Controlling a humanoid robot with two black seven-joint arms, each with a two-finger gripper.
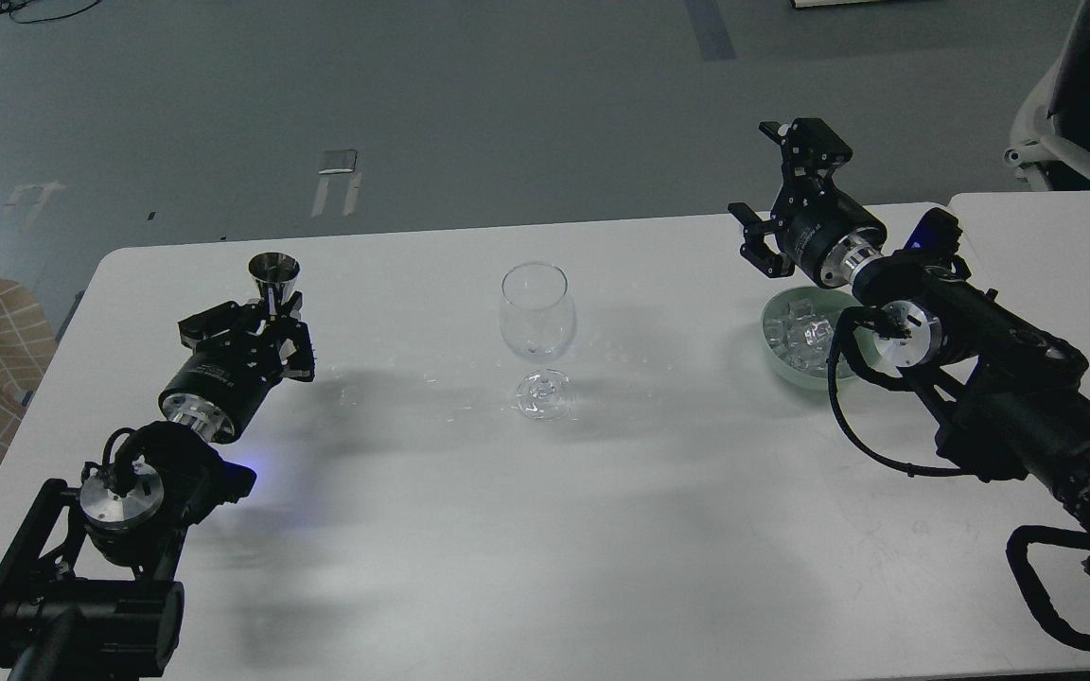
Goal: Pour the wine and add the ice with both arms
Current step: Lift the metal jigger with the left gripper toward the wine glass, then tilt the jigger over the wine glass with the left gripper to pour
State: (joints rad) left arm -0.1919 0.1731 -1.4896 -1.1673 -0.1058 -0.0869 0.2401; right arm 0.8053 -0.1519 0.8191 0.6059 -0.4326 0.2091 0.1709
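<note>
dim even light, soft shadows on table (602, 530), sharp focus

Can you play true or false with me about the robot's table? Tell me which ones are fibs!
1. The wine glass stands upright in the middle of the table. True.
2. The left gripper holds a metal cup. True.
3. The ice is inside the wine glass. False: it lies in the green bowl.
4. The right gripper is squeezing an ice cube. False: it is open and empty, above the bowl.
</note>
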